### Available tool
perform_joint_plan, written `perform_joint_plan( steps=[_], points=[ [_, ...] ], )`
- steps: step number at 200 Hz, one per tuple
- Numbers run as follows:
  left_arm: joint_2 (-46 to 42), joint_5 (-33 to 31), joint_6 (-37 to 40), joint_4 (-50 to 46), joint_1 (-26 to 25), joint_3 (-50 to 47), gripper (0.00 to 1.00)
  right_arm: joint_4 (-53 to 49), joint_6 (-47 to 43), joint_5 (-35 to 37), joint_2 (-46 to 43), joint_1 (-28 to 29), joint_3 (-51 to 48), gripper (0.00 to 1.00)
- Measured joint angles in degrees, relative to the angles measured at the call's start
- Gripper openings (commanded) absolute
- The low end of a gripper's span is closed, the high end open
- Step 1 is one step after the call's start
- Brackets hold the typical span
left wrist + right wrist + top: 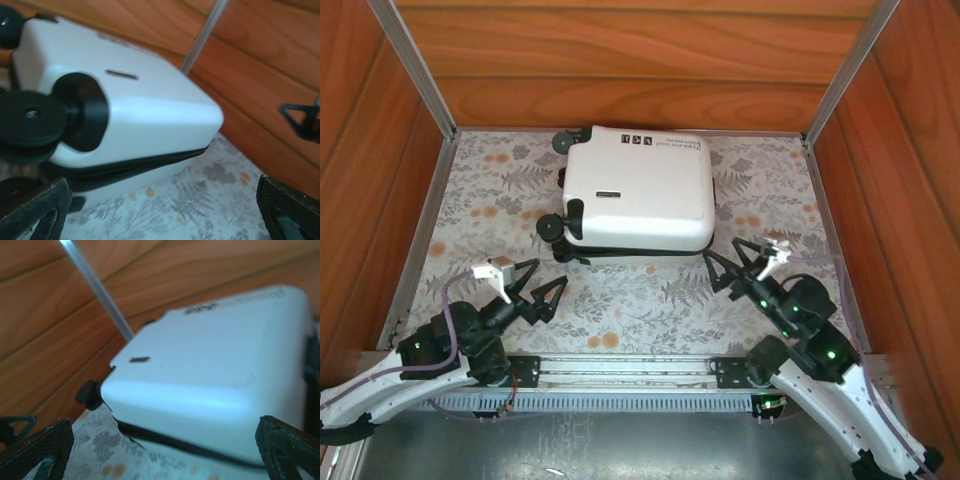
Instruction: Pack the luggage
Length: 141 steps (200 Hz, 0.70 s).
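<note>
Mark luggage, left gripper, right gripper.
luggage (640, 195): top view, centre of white shell.
left gripper (549, 273): top view, midway between fingertips.
right gripper (724, 249): top view, midway between fingertips.

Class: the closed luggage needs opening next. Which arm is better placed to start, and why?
Probably right. The right gripper, jaws open, faces the bare seam of the luggage at its near right corner; the left gripper, also open, faces the wheels.

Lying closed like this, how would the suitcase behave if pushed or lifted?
The suitcase lies flat on its broad side, so it would probably slide rather than tip or roll; its wheels stick out sideways. The hard, glossy shell looks stiff but likely slippery.
</note>
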Motion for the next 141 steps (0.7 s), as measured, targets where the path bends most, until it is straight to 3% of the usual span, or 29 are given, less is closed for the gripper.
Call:
perform_joint_plan(
  steps=[17, 36, 50, 55, 67, 85, 92, 111, 141],
  points=[
    [10.47, -3.8, 0.09, -4.72, -0.2, 5.11, 1.0, -10.23, 1.6, 3.78, 3.04, 0.0, 6.56, 0.99],
    [28.35, -10.25, 3.17, -7.93, -0.28, 14.08, 1.0, -16.0, 0.9, 6.47, 13.64, 0.0, 14.23, 1.0],
    [40.63, -14.32, 6.78, -9.11, 1.31, 21.94, 1.0, -17.33, -0.24, 6.86, 23.15, 0.0, 18.88, 0.92],
    [43.69, -14.82, 7.72, -9.38, 2.27, 24.3, 1.0, -17.4, -0.52, 6.64, 26.12, 0.0, 20.15, 0.84],
    [49.96, -12.94, 8.68, -10.54, 8.57, 29.83, 0.96, -17.44, -1.46, 5.44, 32.63, 0.0, 22.43, 0.69],
    [54.75, -7.56, 8.37, -11.45, 22.18, 35.26, 0.86, -17.05, -2.21, 3.3, 40.26, 0.0, 24.0, 0.31],
    [55.43, -5.88, 8.17, -11.98, 26.71, 36.59, 0.83, -17.05, -2.36, 2.69, 42.16, 0.02, 24.17, 0.21],
    [56.28, -2.73, 7.91, -13.99, 36.11, 39.98, 0.73, -17.35, -2.08, 1.2, 45.97, 0.02, 24.28, 0.13],
    [60.19, 6.08, 8.48, -16.24, 47.17, 45.64, 0.56, -18.58, -1.14, -0.28, 49.59, 0.02, 24.39, 0.08]
  ],
)
